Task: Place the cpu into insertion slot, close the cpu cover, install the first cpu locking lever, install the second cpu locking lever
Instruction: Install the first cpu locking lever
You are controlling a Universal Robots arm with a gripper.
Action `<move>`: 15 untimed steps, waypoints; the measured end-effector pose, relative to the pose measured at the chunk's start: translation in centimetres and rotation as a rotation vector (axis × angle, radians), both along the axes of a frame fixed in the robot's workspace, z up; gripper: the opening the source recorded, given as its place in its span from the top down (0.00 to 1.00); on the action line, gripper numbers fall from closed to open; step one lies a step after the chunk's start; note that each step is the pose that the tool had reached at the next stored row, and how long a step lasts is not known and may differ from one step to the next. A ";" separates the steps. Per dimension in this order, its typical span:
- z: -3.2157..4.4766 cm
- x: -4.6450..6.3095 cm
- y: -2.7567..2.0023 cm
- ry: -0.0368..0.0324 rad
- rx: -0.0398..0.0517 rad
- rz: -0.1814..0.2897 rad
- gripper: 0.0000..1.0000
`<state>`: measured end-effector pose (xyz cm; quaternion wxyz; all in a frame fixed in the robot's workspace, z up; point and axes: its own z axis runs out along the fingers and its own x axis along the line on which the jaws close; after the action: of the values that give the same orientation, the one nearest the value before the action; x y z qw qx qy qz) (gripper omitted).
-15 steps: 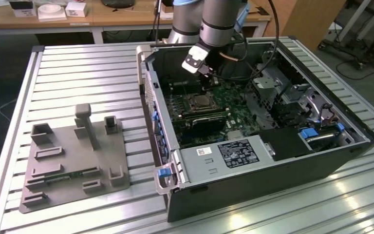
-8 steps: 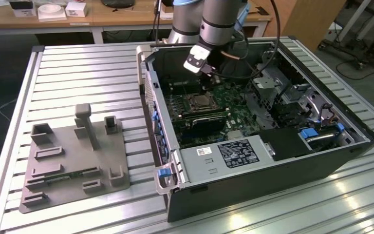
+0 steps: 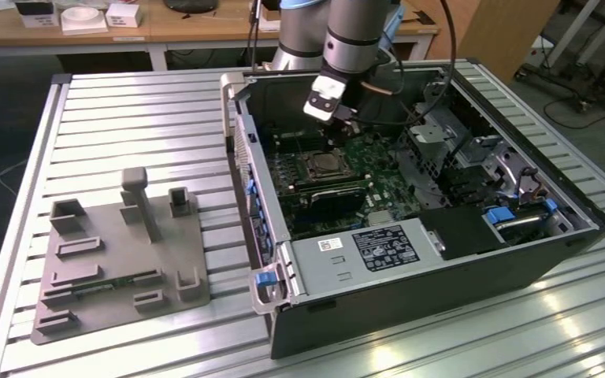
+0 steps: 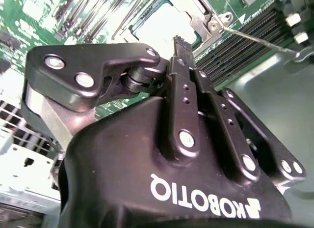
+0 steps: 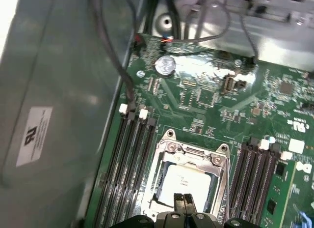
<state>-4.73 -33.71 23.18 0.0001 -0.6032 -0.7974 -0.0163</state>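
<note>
The cpu point(image 5: 189, 181) lies in the insertion slot point(image 3: 324, 167) on the green board, its silvery top showing. The cpu cover point(image 5: 169, 152) lies down around it as a metal frame. My gripper point(image 5: 184, 199) hangs just above the cpu's edge, fingers shut together with nothing between them. In the second wrist view the gripper point(image 4: 178, 40) points at the cpu point(image 4: 167, 26), and a thin wire locking lever point(image 4: 260, 41) sticks out from the socket's corner over the memory slots. In the exterior view the gripper point(image 3: 347, 127) hovers inside the open case above the socket.
Black memory slots point(image 5: 130, 159) flank the socket on both sides. Loose cables point(image 5: 110, 56) run along the case wall point(image 5: 54, 90). A drive cage and power supply point(image 3: 381, 248) fill the case's near end. A grey fixture plate point(image 3: 119, 260) lies on the table at the exterior view's left.
</note>
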 end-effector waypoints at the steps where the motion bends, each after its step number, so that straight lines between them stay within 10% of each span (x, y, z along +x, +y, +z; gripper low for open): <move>1: 0.00 0.0 0.00 0.0001 0.0000 0.017 0.90; 15: 0.00 0.0 0.00 0.0013 0.0000 0.146 0.90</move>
<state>-4.72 -33.71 23.18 0.0018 -0.5433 -0.8394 -0.0158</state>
